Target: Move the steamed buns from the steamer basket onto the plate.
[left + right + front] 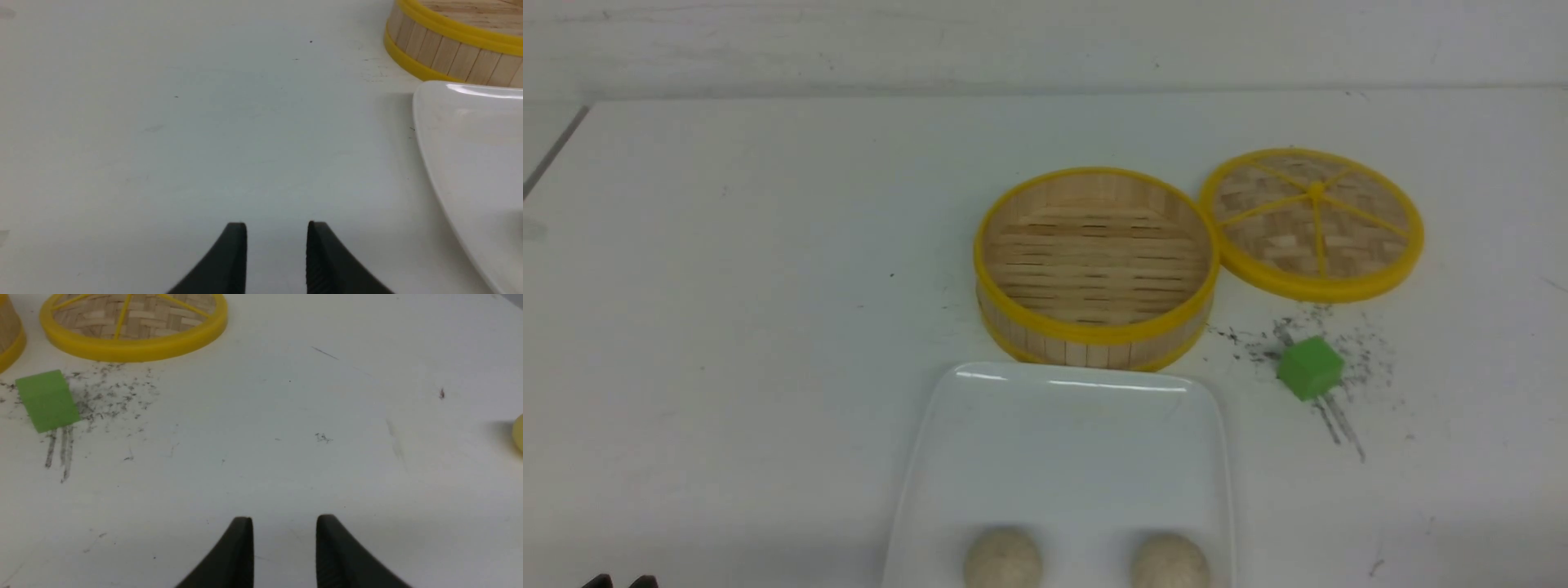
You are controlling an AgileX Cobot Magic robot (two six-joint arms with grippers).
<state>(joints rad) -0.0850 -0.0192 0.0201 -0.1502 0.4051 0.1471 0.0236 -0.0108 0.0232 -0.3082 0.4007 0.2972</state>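
We take the steamer basket (1096, 265) as our landmark. It stands uncovered on the tabletop (727, 310), and its slatted floor is bare. Nearer the robot than the basket, its far edge just short of the basket's wall, lies the plate (1070, 441). Both steamed buns (1003, 557) rest on the plate's near end, side by side and apart, partly cut off by the frame edge. To the right of the basket, rims touching or nearly so, lies the lid (1312, 222); nearer the robot than the lid sits the green cube (1309, 367), among dark scuff marks.

The left gripper (277, 245) hovers over bare tabletop to the left of the basket, its fingers parted and grasping nothing; the plate's corner lies between it and the basket. The right gripper (284, 539) hovers right of the basket, beyond the cube, fingers likewise parted and empty.

We judge the transfer complete: no bun remains in the basket. The buns, being round, present no long axis, and neither arm points toward them.
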